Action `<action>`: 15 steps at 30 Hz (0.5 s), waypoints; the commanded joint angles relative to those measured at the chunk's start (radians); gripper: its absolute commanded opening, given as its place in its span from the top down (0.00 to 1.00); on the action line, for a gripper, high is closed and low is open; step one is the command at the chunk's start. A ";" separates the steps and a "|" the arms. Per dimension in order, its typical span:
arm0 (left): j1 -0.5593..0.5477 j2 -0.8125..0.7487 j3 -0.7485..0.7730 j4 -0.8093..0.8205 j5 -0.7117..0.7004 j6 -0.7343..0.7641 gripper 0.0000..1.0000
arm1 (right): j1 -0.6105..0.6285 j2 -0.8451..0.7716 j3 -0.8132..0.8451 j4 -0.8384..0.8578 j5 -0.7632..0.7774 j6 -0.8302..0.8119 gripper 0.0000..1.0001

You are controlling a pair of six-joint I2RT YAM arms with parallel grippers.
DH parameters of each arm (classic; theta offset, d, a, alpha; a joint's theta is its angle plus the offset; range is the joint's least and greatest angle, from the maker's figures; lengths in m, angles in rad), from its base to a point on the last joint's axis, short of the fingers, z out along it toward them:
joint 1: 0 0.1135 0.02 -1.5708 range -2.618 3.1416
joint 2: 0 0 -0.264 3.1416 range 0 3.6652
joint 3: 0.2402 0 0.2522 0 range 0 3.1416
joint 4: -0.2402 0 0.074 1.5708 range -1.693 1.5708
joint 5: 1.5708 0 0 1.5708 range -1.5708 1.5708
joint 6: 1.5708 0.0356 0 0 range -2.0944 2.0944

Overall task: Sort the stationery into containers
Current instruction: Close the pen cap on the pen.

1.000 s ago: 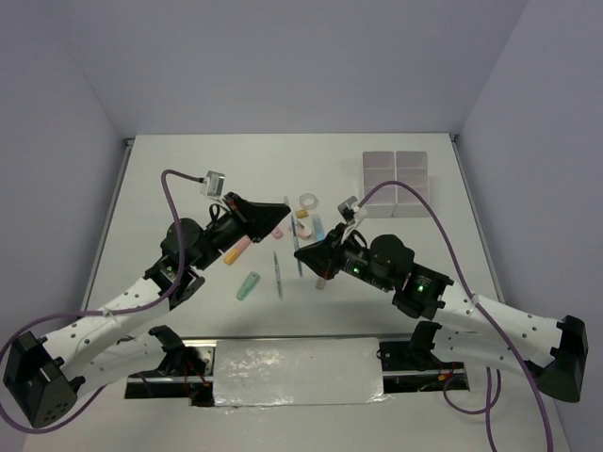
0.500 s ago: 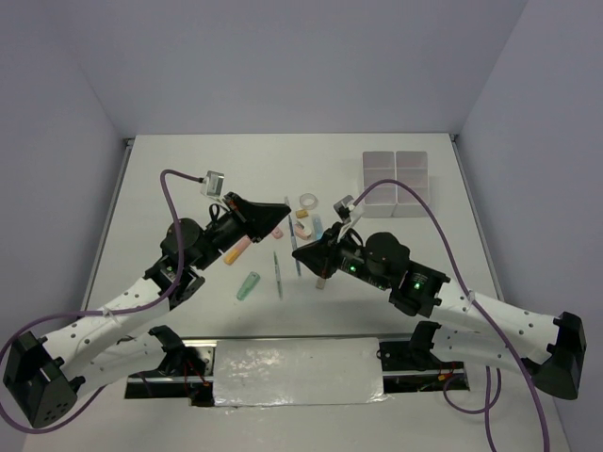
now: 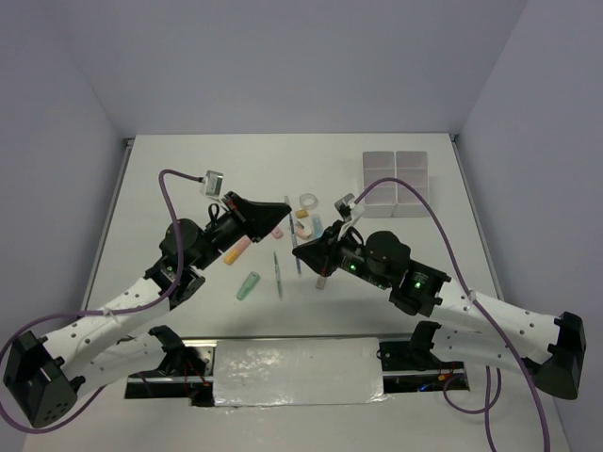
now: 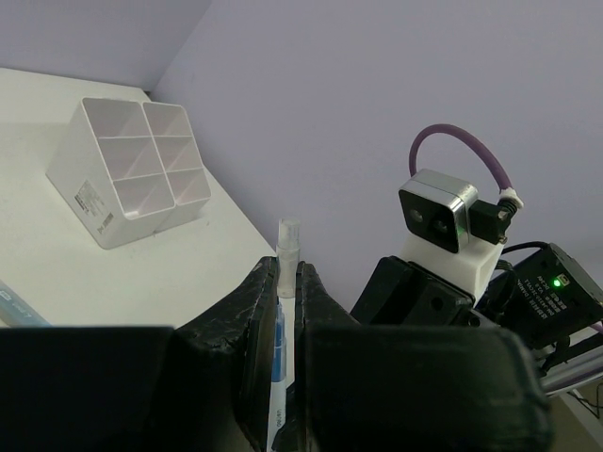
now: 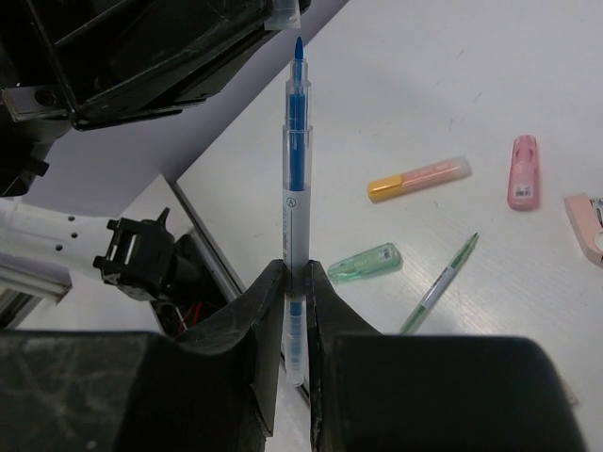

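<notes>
My right gripper is shut on a blue pen with a clear barrel, held above the table with its bare tip pointing away from the camera. My left gripper is shut on a clear pen cap, which also shows in the right wrist view just beyond the pen tip. In the top view the left gripper and right gripper are close together mid-table. The white divided box stands at the far right and also shows in the left wrist view.
Loose items lie on the table: an orange stick, a green stick, a thin teal pen, a pink stick, a white tape ring and a tan block. The arms' bases sit at the near edge.
My right gripper has shifted slightly left with the pen, toward the left gripper. The left arm has barely moved.
</notes>
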 commanded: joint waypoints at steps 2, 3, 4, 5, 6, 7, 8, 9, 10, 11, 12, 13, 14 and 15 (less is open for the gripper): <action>-0.001 0.001 0.003 0.066 0.006 0.002 0.96 | 0.006 -0.008 0.051 0.007 0.010 -0.015 1.00; -0.001 0.002 0.002 0.069 0.006 -0.001 0.96 | 0.009 -0.008 0.053 0.006 0.011 -0.015 1.00; -0.001 0.004 0.002 0.072 0.008 0.000 0.96 | 0.008 -0.006 0.051 0.006 0.013 -0.015 1.00; -0.001 0.005 0.002 0.072 0.005 0.002 0.96 | 0.008 -0.006 0.053 0.004 0.010 -0.017 1.00; -0.003 0.007 0.002 0.069 0.005 0.002 0.97 | 0.006 -0.005 0.054 0.004 0.010 -0.017 1.00; -0.001 0.008 0.000 0.069 0.003 0.002 0.97 | 0.006 -0.003 0.056 0.003 0.007 -0.017 1.00; -0.001 0.008 -0.001 0.072 0.003 0.002 0.97 | 0.005 -0.003 0.054 0.003 0.008 -0.017 1.00; -0.003 0.010 -0.001 0.072 0.002 0.003 0.96 | 0.008 -0.005 0.053 0.006 0.008 -0.017 1.00; -0.001 0.010 -0.001 0.072 0.002 0.003 0.96 | 0.006 -0.005 0.048 0.009 0.008 -0.015 1.00; -0.001 0.011 0.000 0.072 0.005 0.003 0.97 | 0.008 -0.006 0.047 0.012 0.014 -0.014 1.00; -0.001 0.013 0.000 0.072 0.006 0.003 0.97 | 0.006 -0.008 0.046 0.011 0.016 -0.015 1.00; -0.001 0.013 -0.001 0.075 0.008 0.003 0.97 | 0.008 -0.006 0.051 0.009 0.017 -0.017 1.00; -0.001 0.013 -0.003 0.077 0.013 0.002 0.97 | 0.008 -0.005 0.054 0.003 0.023 -0.017 1.00; -0.001 0.013 -0.004 0.078 0.017 0.002 0.97 | 0.006 -0.005 0.056 0.001 0.025 -0.017 1.00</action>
